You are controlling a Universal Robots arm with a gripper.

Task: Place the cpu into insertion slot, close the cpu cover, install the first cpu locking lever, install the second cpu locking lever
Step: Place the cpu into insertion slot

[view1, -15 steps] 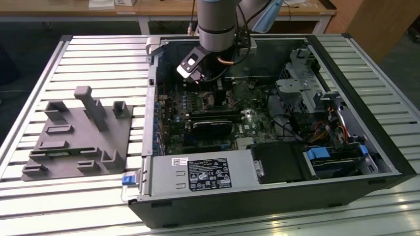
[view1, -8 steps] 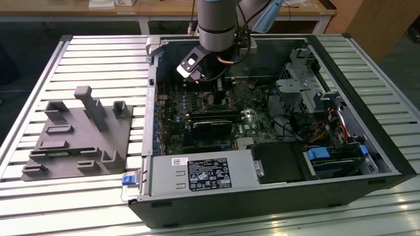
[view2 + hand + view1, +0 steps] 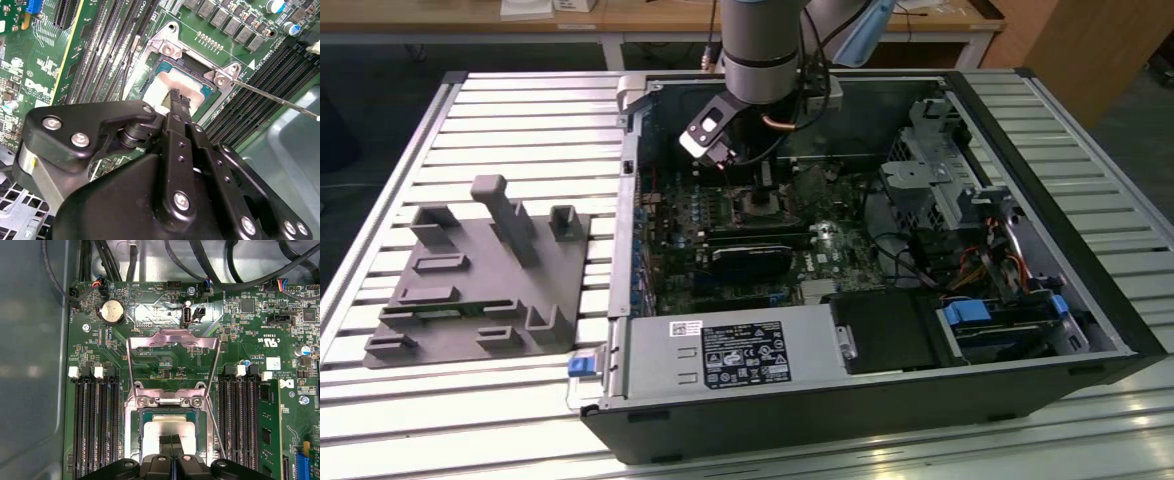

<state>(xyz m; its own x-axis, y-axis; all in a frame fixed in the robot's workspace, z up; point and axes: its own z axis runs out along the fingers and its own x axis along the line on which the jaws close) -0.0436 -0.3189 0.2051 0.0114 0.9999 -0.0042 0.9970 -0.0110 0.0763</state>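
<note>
The cpu (image 3: 170, 429) lies flat in the slot (image 3: 133, 430), silver-grey top up, square to the slot's metal rim; the second wrist view shows it (image 3: 162, 85) the same way, seated inside the rim. The gripper (image 3: 171, 441) is directly over the cpu. Its two black fingers (image 3: 166, 441) are closing, with a small gap still between the tips, and they have hold of nothing. The tips are at the cpu's top face, near its middle, but I cannot tell whether they press on it or hang just above it. The cover (image 3: 172, 342) is not closed: it is swung up and back from one edge of the slot, and the green board (image 3: 100, 345) shows through its square window. A thin lever (image 3: 280, 100) runs out from a corner of the slot, raised clear of the board and not latched. Long black memory slots (image 3: 95, 425) flank the slot on two sides. In the exterior view the arm (image 3: 767, 40) reaches down into an open case (image 3: 881, 400) that lies on its side on a slatted table (image 3: 520, 100). The gripper (image 3: 758, 192) is low over the board's middle. A grey fixture (image 3: 474, 280) sits on the table well apart from the case, towards the exterior view's left.
</note>
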